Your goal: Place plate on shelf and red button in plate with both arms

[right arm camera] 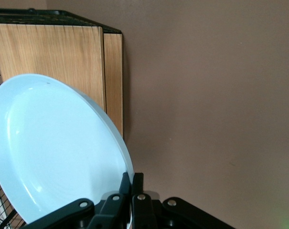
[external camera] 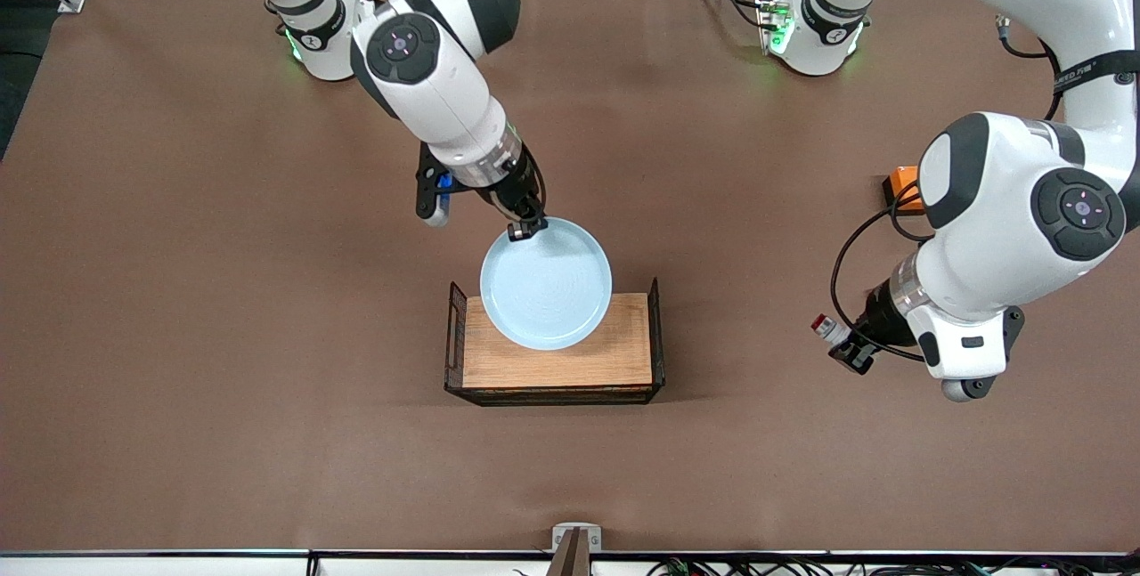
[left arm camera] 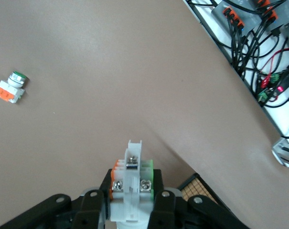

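Pinching the rim of the pale blue plate (external camera: 546, 283), the right gripper (external camera: 525, 227) holds it over the wooden tray (external camera: 559, 361), part of the disc overhanging the tray's edge toward the robots' bases; the right wrist view shows the plate (right arm camera: 58, 152) tilted, its rim clamped between the closed fingers, with the tray's wood floor (right arm camera: 48, 52) underneath. The left gripper (external camera: 846, 350) hangs over bare table toward the left arm's end, well apart from the tray, its jaws shut on the red button (external camera: 825, 326); in the left wrist view the white body of the part (left arm camera: 132, 188) stands pinched between the fingers. A second small switch with a green cap and orange base (left arm camera: 13, 87) lies on the mat, and an orange box (external camera: 901, 187) sits by the left arm, both well clear of the tray. The plate looks stiff, smooth and likely breakable, so an edge grip leaves it prone to swing or slip; it probably wants lowering flat before release. The button appears light and rigid, best held across its squared body.
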`<control>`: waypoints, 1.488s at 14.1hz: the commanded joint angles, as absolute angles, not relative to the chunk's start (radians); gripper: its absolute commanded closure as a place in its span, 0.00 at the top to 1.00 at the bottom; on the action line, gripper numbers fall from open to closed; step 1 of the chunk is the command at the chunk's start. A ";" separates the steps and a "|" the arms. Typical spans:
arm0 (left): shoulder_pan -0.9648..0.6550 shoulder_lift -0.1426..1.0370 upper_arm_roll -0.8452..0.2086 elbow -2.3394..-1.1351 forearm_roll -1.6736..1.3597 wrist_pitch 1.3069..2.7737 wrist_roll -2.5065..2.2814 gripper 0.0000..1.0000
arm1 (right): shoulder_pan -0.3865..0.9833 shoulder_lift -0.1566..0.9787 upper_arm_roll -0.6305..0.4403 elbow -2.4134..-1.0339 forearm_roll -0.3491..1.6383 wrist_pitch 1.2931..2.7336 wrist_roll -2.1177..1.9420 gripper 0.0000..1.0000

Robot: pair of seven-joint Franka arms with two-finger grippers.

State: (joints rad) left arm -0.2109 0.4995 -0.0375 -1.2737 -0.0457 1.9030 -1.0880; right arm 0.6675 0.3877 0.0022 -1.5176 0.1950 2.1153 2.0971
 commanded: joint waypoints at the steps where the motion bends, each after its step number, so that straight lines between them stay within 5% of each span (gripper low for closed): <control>1: -0.221 0.486 -0.058 -1.267 -0.063 1.916 -1.138 0.19 | 0.681 0.428 -0.003 -1.489 0.176 2.147 2.123 0.01; 8: -0.233 0.474 -0.153 -1.267 -0.061 2.036 -1.354 0.19 | 0.676 0.491 -0.006 -1.489 0.158 2.201 2.109 0.02; 17: -0.337 0.457 -0.144 -1.259 -0.045 2.147 -1.546 0.19 | 0.647 0.543 -0.008 -1.489 0.141 2.243 2.105 0.05; 19: -0.373 0.465 -0.141 -1.261 0.006 2.184 -1.598 0.19 | 0.647 0.557 -0.008 -1.488 0.138 2.244 2.105 0.11; 21: -0.400 0.477 -0.143 -1.262 0.060 2.224 -1.673 0.19 | 0.649 0.560 -0.008 -1.488 0.143 2.244 2.109 0.32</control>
State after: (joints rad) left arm -0.3676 0.4679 -0.1539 -1.2608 0.0080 2.1808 -1.6062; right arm 0.6592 0.5412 -0.0182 -1.5141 0.1558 2.2449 2.0964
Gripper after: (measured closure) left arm 0.661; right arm 0.885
